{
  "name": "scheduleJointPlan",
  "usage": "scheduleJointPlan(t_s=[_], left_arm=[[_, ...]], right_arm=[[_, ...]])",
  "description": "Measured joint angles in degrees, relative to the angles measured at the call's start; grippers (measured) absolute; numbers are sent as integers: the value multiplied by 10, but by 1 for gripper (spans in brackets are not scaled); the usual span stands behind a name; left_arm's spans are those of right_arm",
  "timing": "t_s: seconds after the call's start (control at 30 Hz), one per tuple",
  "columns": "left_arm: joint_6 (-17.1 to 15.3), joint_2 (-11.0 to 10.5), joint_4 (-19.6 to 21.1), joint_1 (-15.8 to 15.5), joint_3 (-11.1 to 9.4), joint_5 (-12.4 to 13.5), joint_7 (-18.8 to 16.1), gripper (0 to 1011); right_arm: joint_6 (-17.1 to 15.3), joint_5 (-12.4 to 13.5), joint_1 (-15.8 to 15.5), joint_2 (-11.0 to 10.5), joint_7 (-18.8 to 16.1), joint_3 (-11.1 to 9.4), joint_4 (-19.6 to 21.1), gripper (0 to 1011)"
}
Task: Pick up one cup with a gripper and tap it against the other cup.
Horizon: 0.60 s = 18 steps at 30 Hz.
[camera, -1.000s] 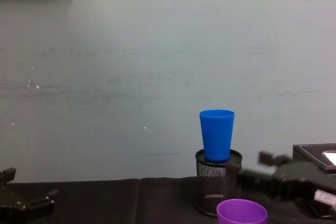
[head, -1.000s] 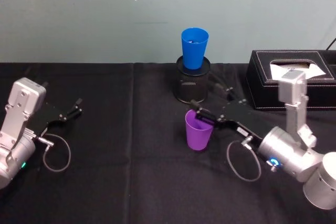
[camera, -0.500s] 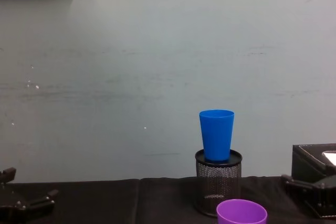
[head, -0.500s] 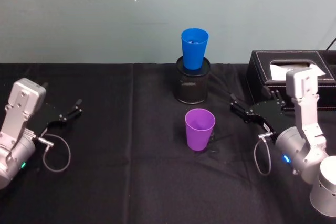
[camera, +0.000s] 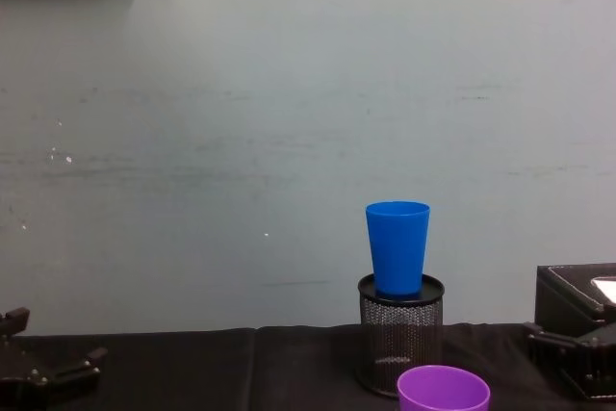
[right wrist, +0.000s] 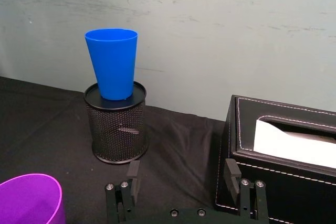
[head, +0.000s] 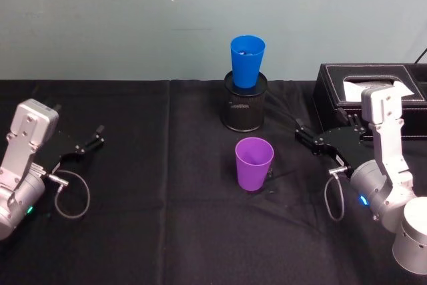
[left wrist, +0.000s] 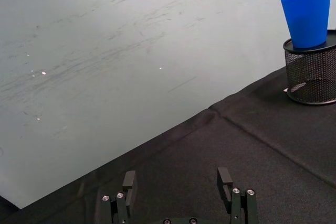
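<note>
The purple cup (head: 254, 163) stands upright and alone on the black cloth, its rim also low in the chest view (camera: 443, 389) and at a corner of the right wrist view (right wrist: 29, 200). The blue cup (head: 247, 61) sits upright on top of a black mesh pen pot (head: 244, 106) behind it. My right gripper (head: 301, 131) hovers open to the right of the purple cup, apart from it, with nothing between its fingers (right wrist: 133, 175). My left gripper (head: 95, 137) rests open at the far left.
A black tissue box (head: 387, 108) stands at the back right, just behind my right arm. The black tablecloth (head: 167, 218) spreads between the two arms, and a pale wall closes off the back. A loose cable loop hangs by each wrist.
My right gripper has moved away from the purple cup's rim and drawn back to the right. The purple cup stands free on the cloth. The left arm has not moved.
</note>
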<state>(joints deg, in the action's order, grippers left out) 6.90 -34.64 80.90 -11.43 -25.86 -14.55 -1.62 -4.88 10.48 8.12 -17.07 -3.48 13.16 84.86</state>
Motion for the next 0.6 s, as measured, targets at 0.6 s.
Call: scheduleJointPlan(t_s=[0.6], left_arm=[[0, 0, 0, 0, 0, 0, 0, 1000]], right_arm=[[0, 2, 0, -2, 0, 1, 0, 1004]])
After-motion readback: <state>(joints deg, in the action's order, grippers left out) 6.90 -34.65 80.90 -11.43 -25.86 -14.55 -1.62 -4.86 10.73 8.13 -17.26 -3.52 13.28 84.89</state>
